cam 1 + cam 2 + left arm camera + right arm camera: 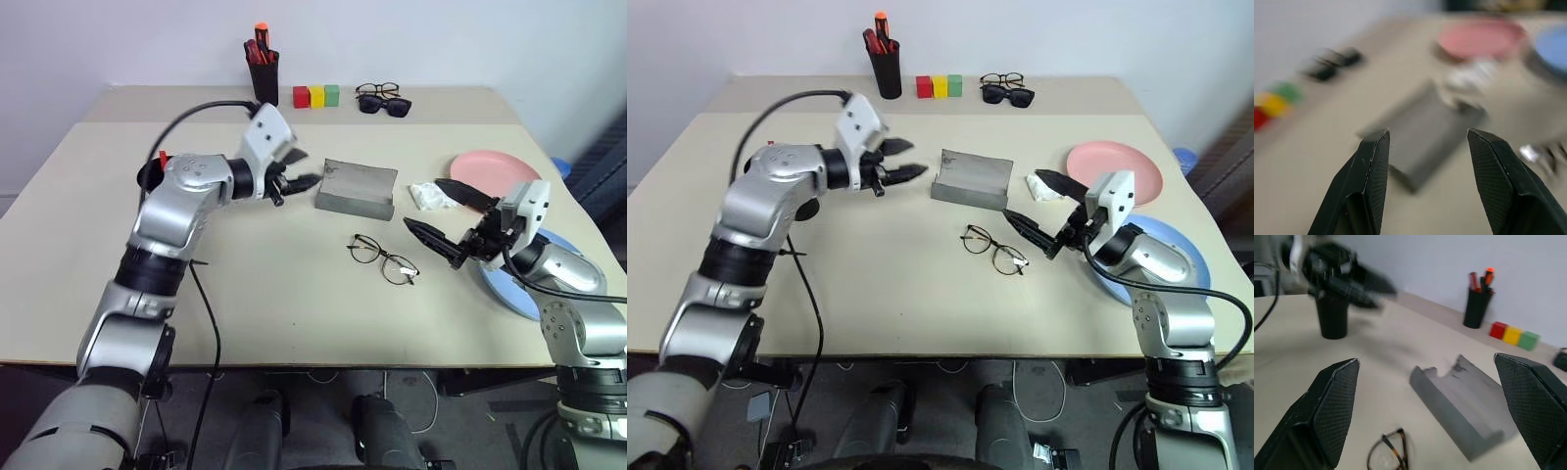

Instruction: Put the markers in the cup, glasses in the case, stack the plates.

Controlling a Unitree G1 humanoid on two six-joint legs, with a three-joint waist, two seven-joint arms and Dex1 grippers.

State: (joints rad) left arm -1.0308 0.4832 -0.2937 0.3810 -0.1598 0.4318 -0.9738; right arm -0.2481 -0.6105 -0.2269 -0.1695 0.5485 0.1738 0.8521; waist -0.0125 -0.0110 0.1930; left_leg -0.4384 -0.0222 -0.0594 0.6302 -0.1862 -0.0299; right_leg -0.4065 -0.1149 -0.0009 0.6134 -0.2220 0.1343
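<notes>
**Glasses next, both hands empty**

The glasses (383, 260) lie flat mid-worktop, just in front of the grey case (357, 188), which stands open. They look light, thin-wired and fragile; the bridge or a temple hinge seems the safest hold, away from the lenses. The right hand (438, 218), fingers spread wide, hovers just beside them toward the right edge. The left hand (294, 172), fingers apart and holding nothing, points at the case.

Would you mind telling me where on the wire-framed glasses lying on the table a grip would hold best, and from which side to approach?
Probably the bridge of the glasses, taken from above. They lie flat on the table, so there is little height to catch from the side, and the lenses are best left untouched. The open right tool is nearest, just to their right.
</notes>
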